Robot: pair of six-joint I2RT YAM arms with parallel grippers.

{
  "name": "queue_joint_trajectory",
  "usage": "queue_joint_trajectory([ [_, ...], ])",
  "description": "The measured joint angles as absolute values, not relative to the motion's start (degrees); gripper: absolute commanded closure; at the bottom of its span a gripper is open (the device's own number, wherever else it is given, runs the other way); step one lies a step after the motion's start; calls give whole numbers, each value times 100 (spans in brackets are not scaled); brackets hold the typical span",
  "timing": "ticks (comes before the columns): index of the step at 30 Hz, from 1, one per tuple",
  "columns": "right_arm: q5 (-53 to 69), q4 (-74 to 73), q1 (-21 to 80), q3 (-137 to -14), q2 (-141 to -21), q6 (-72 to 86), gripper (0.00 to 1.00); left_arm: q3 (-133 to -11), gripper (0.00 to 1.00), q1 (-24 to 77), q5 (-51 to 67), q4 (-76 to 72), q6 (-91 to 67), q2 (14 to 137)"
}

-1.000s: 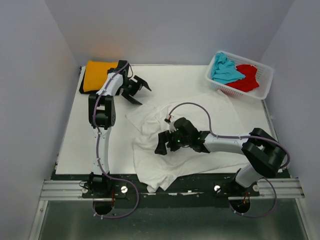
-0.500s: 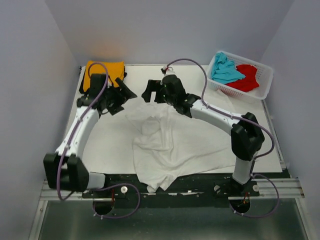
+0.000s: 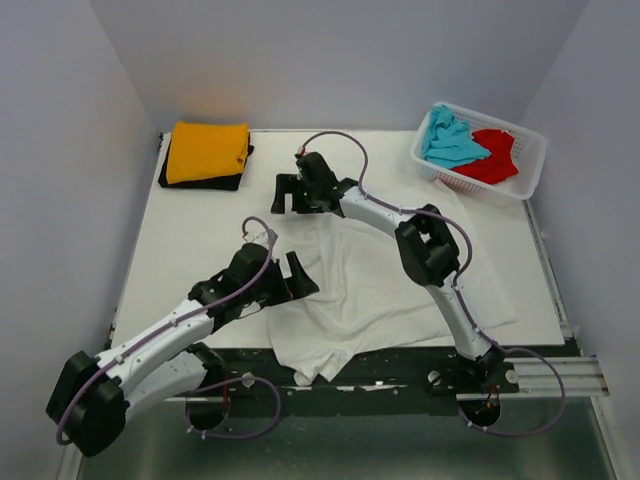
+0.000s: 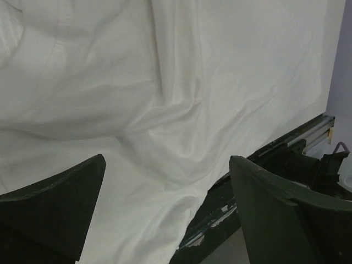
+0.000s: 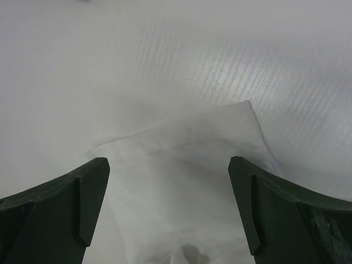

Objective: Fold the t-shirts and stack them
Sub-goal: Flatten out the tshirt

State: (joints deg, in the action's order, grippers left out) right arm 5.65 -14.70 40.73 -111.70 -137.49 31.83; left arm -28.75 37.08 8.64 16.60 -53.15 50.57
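Observation:
A white t-shirt point(image 3: 390, 290) lies spread and rumpled across the middle and front of the table. My left gripper point(image 3: 300, 283) is open and empty over its left edge. In the left wrist view point(image 4: 168, 181) the white cloth point(image 4: 165, 99) fills most of the frame. My right gripper point(image 3: 280, 193) is open and empty at the shirt's far left corner. The right wrist view point(image 5: 168, 176) shows that corner point(image 5: 192, 154) between the jaws. A folded orange-yellow shirt point(image 3: 207, 152) sits on a black one point(image 3: 200, 184) at the back left. Turquoise point(image 3: 450, 140) and red point(image 3: 492, 157) shirts lie in the basket.
The white lattice basket point(image 3: 533, 172) stands at the back right. The dark front rail point(image 3: 400, 368) runs along the near table edge, and the white shirt's hem hangs over it. The rail also shows in the left wrist view point(image 4: 264, 159). Grey walls enclose the table.
My left arm has swung from the orange stack at the back left down to the white shirt's left edge near the front. My right gripper has moved back to the shirt's far corner.

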Motion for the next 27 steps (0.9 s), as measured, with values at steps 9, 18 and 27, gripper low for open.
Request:
queue_joint_trajectory([
  [9, 421, -1855, 4077, -11979, -14241, 2947, 0, -3076, 1, 3782, 805, 974, -5426, 7194],
  [18, 226, -2237, 3516, -13782, -15305, 3122, 0, -3264, 1, 3791, 751, 952, -5599, 7483],
  [27, 703, -1260, 2716, -14313, -15882, 3769, 0, -3463, 1, 3791, 167, 1874, -5664, 7334],
])
